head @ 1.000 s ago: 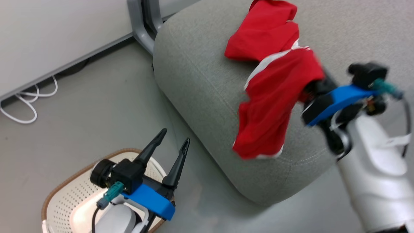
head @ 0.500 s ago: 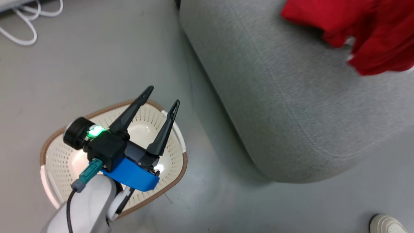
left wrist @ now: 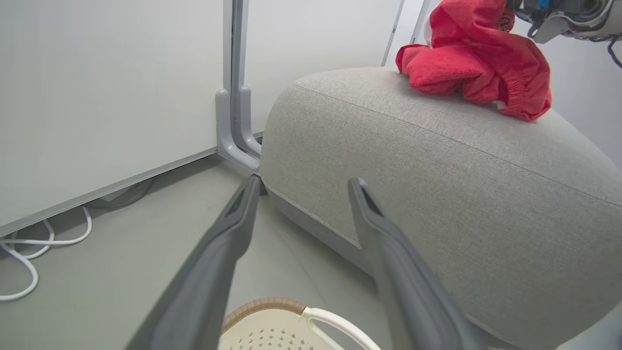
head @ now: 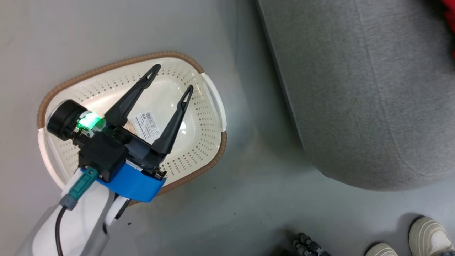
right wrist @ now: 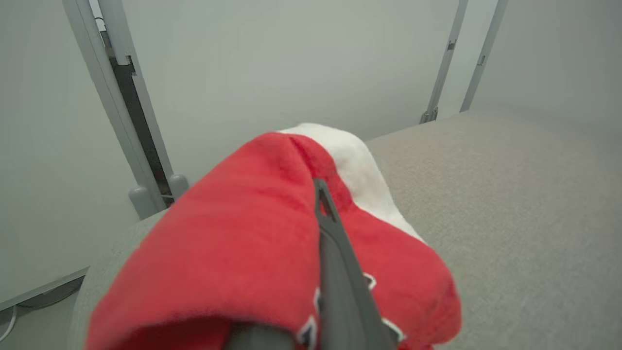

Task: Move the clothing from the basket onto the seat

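Observation:
The cream basket (head: 117, 64) stands on the floor with a label (head: 145, 124) on its bare bottom. My left gripper (head: 173, 76) hangs open above it with nothing between the fingers; the left wrist view has it (left wrist: 305, 181) pointing at the grey seat (left wrist: 437, 184). Red clothing (left wrist: 476, 63) lies bunched on top of the seat, under my right arm's wrist (left wrist: 568, 17). In the right wrist view my right gripper (right wrist: 313, 187) is shut on the clothing (right wrist: 233, 233), which drapes over one finger above the seat (right wrist: 510, 194). A red sliver (head: 451, 5) marks the head view's top right corner.
A person's pale shoes (head: 426, 234) stand at the lower right beside a small black object (head: 307, 245). A grey partition post (left wrist: 235, 121) and white cables (left wrist: 29, 253) sit by the wall left of the seat (head: 355, 89).
The head camera has swung down and left, so the basket sits higher and the seat further right. The right gripper with its garment has left that view. My left gripper stays open.

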Robot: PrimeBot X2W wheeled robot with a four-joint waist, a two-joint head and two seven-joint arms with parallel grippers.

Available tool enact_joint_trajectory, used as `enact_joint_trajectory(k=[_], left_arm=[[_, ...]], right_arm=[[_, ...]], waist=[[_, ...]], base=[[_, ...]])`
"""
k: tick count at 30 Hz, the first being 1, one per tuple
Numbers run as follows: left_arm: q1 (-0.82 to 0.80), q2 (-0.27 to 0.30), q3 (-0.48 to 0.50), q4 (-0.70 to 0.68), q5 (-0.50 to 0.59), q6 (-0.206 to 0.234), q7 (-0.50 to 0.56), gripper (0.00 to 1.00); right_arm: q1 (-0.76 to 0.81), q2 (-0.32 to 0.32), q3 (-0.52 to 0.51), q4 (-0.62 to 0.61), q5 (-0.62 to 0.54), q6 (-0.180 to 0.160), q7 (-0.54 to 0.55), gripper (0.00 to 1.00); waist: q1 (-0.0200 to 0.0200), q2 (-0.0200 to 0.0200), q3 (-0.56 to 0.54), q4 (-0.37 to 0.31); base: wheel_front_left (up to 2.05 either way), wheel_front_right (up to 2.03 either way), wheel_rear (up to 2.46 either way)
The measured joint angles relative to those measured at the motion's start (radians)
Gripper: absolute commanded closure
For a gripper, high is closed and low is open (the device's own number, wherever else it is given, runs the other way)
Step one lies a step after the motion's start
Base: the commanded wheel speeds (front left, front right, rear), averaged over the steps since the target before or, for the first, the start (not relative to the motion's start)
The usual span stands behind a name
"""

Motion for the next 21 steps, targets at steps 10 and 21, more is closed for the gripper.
enact_joint_trajectory(k=[10,21], left_arm=[[-0.017,-0.028,-0.008,0.008,0.008,0.000,0.000,0.00],[-0.019,-0.035,0.004,0.014,0.007,0.000,0.000,0.00]], right_arm=[[-0.006,-0.011,0.007,0.113,-0.014,0.000,-0.046,0.56],[-0.022,-0.019,0.043,0.157,-0.012,0.000,-0.064,0.00]], waist=[[-0.0001,0.0000,0.019,0.021],[-0.0002,0.0000,0.004,0.022]], base=[[0.00,0.00,0.00],[0.00,0.00,0.00]])
